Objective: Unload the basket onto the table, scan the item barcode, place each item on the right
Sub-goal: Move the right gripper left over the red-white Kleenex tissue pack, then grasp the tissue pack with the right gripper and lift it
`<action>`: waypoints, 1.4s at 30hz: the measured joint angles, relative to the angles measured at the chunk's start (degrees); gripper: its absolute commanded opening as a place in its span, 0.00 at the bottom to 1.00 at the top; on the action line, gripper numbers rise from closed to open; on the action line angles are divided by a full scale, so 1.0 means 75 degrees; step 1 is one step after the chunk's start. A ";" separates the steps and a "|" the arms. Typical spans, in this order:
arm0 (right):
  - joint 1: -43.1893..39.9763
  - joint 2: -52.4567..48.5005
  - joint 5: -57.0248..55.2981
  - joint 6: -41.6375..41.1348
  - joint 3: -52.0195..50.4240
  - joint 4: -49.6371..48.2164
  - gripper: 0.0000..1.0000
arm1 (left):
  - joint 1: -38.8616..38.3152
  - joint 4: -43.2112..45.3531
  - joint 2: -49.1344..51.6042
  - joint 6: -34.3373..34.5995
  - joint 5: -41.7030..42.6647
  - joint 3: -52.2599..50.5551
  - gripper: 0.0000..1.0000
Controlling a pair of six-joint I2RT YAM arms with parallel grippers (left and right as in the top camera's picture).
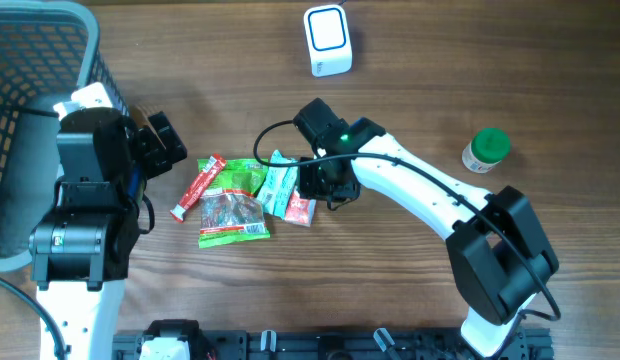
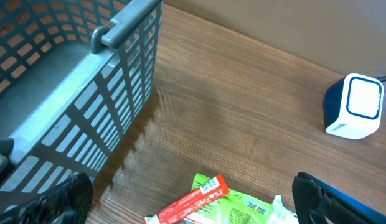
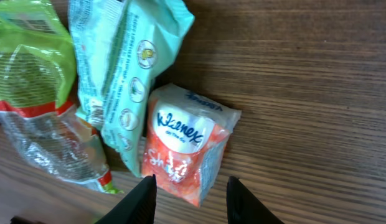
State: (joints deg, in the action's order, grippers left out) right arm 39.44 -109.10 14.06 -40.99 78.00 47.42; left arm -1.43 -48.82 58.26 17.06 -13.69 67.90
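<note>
Kleenex pack (image 3: pixel 190 146) lay flat on the table (image 1: pixel 410 90). Right gripper (image 3: pixel 190 186) sat over it, fingers partway apart and straddling one end; we couldn't tell if they pinched it. Mint pouch (image 3: pixel 127 68) touched the pack's left side, with the green snack bag (image 1: pixel 230 205) and red stick (image 1: pixel 197 187) further left. Left gripper (image 1: pixel 168 143), well left of the pack, was spread wide. We saw the scanner (image 1: pixel 327 40) well beyond the pack and a green-capped bottle (image 1: pixel 487 150) well right.

Grey slatted basket (image 1: pixel 50 50) at the bench's (image 1: pixel 410 300) far-left corner. Green-capped jar (image 1: pixel 487 150) upright on the right side, well apart from the basket.
</note>
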 measured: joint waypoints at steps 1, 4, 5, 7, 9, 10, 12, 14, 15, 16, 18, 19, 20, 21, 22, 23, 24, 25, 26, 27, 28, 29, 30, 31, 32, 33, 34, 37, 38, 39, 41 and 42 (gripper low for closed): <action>0.0000 0.0000 0.0000 -0.0020 -0.0058 -0.0050 0.37 | 0.0000 0.0000 0.0000 0.0000 0.0000 0.0000 1.00; 0.0000 -0.0006 0.0076 -0.0052 -0.0385 -0.0402 0.37 | 0.0000 0.0000 0.0000 0.0000 0.0000 0.0000 1.00; 0.0000 -0.0006 0.0122 -0.0055 -0.0487 -0.0565 0.37 | 0.0000 0.0000 0.0000 0.0000 0.0000 0.0000 1.00; 0.0000 -0.0015 0.0219 -0.0082 -0.0699 -0.0857 0.37 | 0.0000 0.0000 0.0000 0.0000 0.0000 0.0000 1.00; 0.0000 -0.0015 0.0306 -0.0108 -0.0947 -0.1204 0.37 | 0.0000 0.0000 0.0000 0.0003 0.0000 0.0000 1.00; 0.0000 -0.0015 0.0341 -0.0114 -0.1081 -0.1361 0.36 | 0.0000 0.0000 0.0000 0.0000 0.0000 0.0000 1.00; 0.0000 -0.0015 0.0382 -0.0137 -0.1268 -0.1585 0.33 | 0.0000 0.0000 0.0000 0.0000 0.0000 0.0000 1.00; 0.0000 -0.0015 0.0420 -0.0189 -0.1431 -0.1766 0.28 | 0.0000 0.0000 0.0000 0.0000 0.0000 0.0000 1.00; 0.0000 -0.0015 0.0466 -0.0227 -0.1492 -0.1830 0.27 | 0.0000 0.0000 0.0000 0.0000 0.0000 0.0000 1.00; 0.0000 -0.0015 0.0484 -0.0230 -0.1518 -0.1883 0.27 | 0.0000 0.0000 0.0000 0.0000 0.0000 0.0000 1.00; 0.0000 -0.0015 0.0525 -0.0329 -0.1553 -0.1961 0.27 | 0.0000 0.0000 0.0000 0.0000 0.0000 0.0000 1.00; 0.0000 -0.0015 0.0527 -0.0364 -0.1568 -0.1973 0.25 | 0.0000 0.0000 0.0000 0.0000 0.0000 0.0000 1.00; 0.0000 -0.0015 0.0530 -0.0370 -0.1582 -0.1990 0.22 | 0.0000 0.0003 0.0000 0.0000 0.0000 0.0000 1.00; 0.0000 -0.0015 0.0536 -0.0385 -0.1582 -0.1990 0.20 | 0.0000 0.0000 -0.0003 0.0000 0.0000 0.0000 1.00; 0.0000 -0.0015 0.0542 -0.0396 -0.1582 -0.1990 0.20 | 0.0000 0.0000 0.0000 0.0000 0.0000 0.0000 1.00; 0.0000 -0.0015 0.0545 -0.0428 -0.1582 -0.1985 0.20 | 0.0000 0.0000 0.0000 0.0000 0.0000 0.0000 1.00; 0.0000 -0.0015 0.0545 -0.0437 -0.1585 -0.1985 0.20 | 0.0000 0.0000 0.0000 0.0000 0.0000 0.0000 1.00; 0.0000 -0.0015 0.0545 -0.0420 -0.1588 -0.1985 0.09 | 0.0000 0.0003 0.0000 0.0000 0.0000 0.0000 1.00; 0.0000 -0.0015 0.0545 -0.0361 -0.1588 -0.1985 0.04 | 0.0000 0.0000 -0.0003 0.0000 0.0000 0.0000 1.00; -0.0006 -0.0015 0.0545 -0.0198 -0.1588 -0.1985 0.04 | 0.0000 0.0000 0.0000 0.0000 0.0000 0.0000 1.00; -0.0032 -0.0015 0.0560 -0.0064 -0.1588 -0.1961 0.04 | 0.0000 0.0000 0.0000 0.0000 0.0000 0.0000 1.00; -0.0079 -0.0015 0.0641 0.0192 -0.1588 -0.1891 0.04 | 0.0000 0.0000 -0.0003 0.0000 0.0000 0.0000 1.00; -0.0146 -0.0015 0.0761 0.0376 -0.1588 -0.1798 0.04 | 0.0000 0.0000 0.0000 0.0000 0.0000 0.0000 1.00; -0.0221 -0.0015 0.0906 0.0536 -0.1588 -0.1673 0.04 | 0.0000 0.0000 0.0000 0.0003 0.0000 0.0000 1.00; -0.0356 -0.0015 0.1102 0.0726 -0.1591 -0.1547 0.04 | 0.0000 0.0000 0.0000 0.0000 0.0000 0.0000 1.00; -0.0519 -0.0015 0.1320 0.0935 -0.1600 -0.1489 0.04 | 0.0000 0.0000 0.0000 0.0000 0.0000 0.0000 1.00; -0.0851 0.0006 0.1763 0.1364 -0.1614 -0.1431 0.04 | 0.0000 0.0000 0.0000 0.0000 0.0000 0.0000 1.00; -0.1547 0.0198 0.2838 0.2200 -0.1652 -0.1338 0.04 | 0.0000 0.0000 0.0000 0.0000 0.0000 0.0000 1.00; -0.1775 0.0323 0.3255 0.2489 -0.1661 -0.1274 0.04 | 0.0000 0.0003 0.0000 0.0000 0.0000 0.0000 1.00; -0.1999 0.0487 0.3652 0.2754 -0.1670 -0.1207 0.04 | 0.0000 0.0000 0.0000 0.0000 0.0000 0.0000 1.00; -0.2527 0.0892 0.4555 0.3302 -0.1670 -0.0994 0.04 | 0.0000 0.0000 0.0000 0.0000 0.0000 0.0000 1.00; -0.2792 0.1134 0.5007 0.3590 -0.1670 -0.0860 0.04 | 0.0000 0.0000 0.0000 0.0000 0.0000 0.0000 1.00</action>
State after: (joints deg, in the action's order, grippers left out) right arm 18.50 -100.60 51.62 -14.06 65.47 40.97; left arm -1.43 -48.82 58.26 17.06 -13.69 67.90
